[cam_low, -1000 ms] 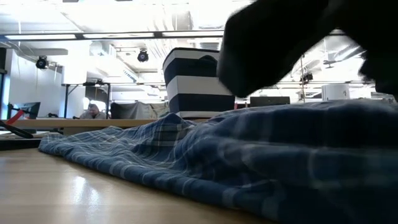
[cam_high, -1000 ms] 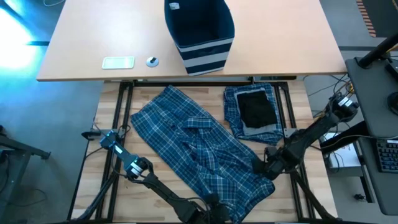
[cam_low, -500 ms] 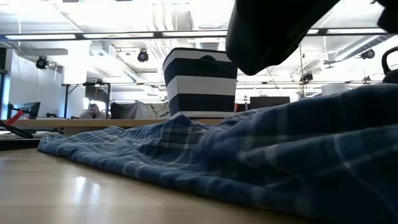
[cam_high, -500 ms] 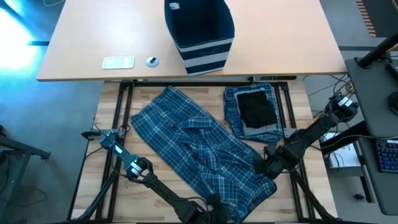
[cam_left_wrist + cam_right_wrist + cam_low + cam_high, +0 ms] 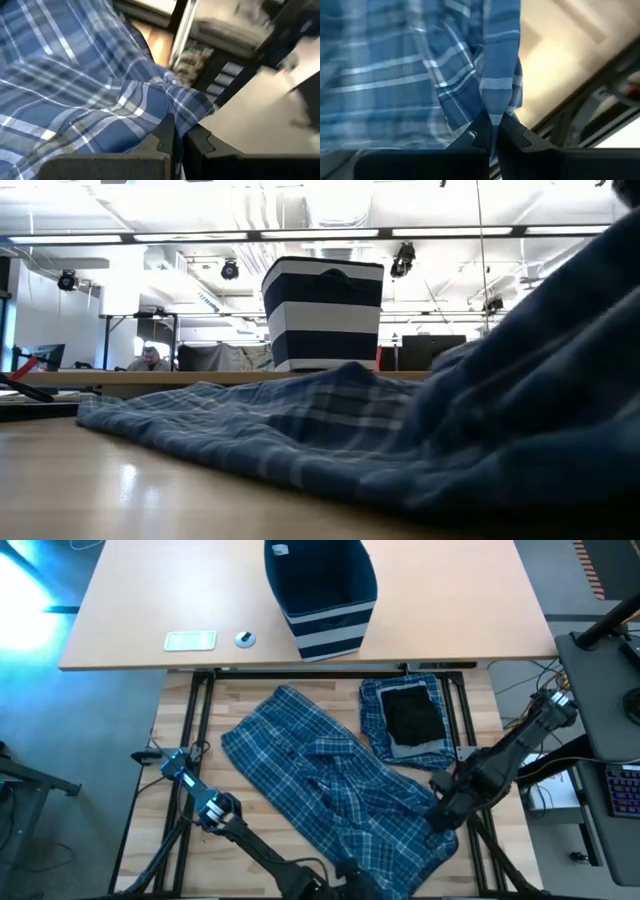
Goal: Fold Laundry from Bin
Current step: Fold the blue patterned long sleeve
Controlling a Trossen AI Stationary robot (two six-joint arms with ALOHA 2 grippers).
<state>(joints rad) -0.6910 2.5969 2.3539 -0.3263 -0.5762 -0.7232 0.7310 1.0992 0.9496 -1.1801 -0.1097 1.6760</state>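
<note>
plaid trousers: the big blue-and-white plaid trousers point(image 5: 335, 790) lie spread and rumpled on my slatted wooden table point(image 5: 250, 695), running slantwise from the far left toward the near right.
my right claw: my right gripper point(image 5: 492, 131) is pinched fully closed on a fold of the trousers' hem; in the high view it point(image 5: 440, 815) sits at the near right edge of the cloth, and the fabric hangs from the closed fingertips.
my left claw: my left gripper point(image 5: 175, 140) is also clamped closed on a plaid corner, at the near edge of the table, by the bottom of the high view point(image 5: 345, 875).
beside the trousers: a folded plaid piece point(image 5: 400, 725) with a small black piece point(image 5: 412, 715) on top lies just right of the trousers' far end.
the bin: the navy striped bin point(image 5: 320, 595) stands upright on the pale table point(image 5: 450, 600) beyond, well apart from the cloth.
farther out: a pale flat card point(image 5: 190, 640) and a small round thing point(image 5: 245, 638) lie left of the bin.
low view: plaid cloth point(image 5: 330, 430) fills the foreground; bin point(image 5: 322, 315) behind it.
</note>
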